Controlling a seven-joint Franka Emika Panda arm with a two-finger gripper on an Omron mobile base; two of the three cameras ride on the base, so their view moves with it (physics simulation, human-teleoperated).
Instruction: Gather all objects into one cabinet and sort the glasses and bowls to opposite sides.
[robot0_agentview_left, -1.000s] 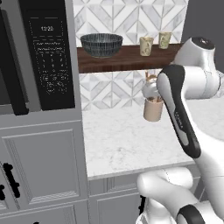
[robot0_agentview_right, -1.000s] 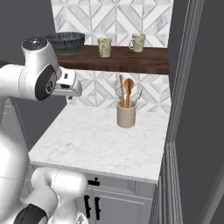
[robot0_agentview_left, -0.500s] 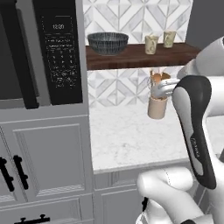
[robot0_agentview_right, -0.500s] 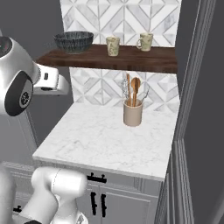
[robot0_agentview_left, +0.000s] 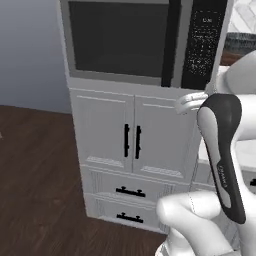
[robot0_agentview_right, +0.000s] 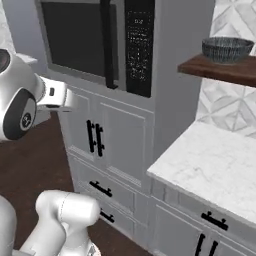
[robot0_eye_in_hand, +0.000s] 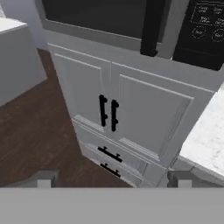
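The dark ribbed bowl (robot0_agentview_right: 227, 49) sits on the left end of the dark brown shelf board (robot0_agentview_right: 220, 70), against the patterned tile at the upper right of the right base view. A slice of the same bowl (robot0_agentview_left: 243, 42) peeks in at the right edge of the left base view. Both cream cups are out of view. My gripper (robot0_eye_in_hand: 113, 180) is open with nothing between its fingertips (robot0_eye_in_hand: 45, 177). It points at the grey cabinet doors below the microwave, well to the left of the shelf. My hand (robot0_agentview_right: 57, 95) hangs at mid height.
A black built-in microwave (robot0_agentview_right: 95, 37) sits in a tall grey cabinet column with double doors (robot0_eye_in_hand: 109, 111) and drawers below. The white marble counter (robot0_agentview_right: 215, 162) runs under the shelf to the right. A pale grey block (robot0_eye_in_hand: 17, 57) stands on the dark wood floor (robot0_agentview_left: 35, 170) to the left.
The whole picture has slid right as the base and cameras swung left. Shelf and bowl now sit at the right edge, with the microwave column in the middle. The crock and cups left the frame.
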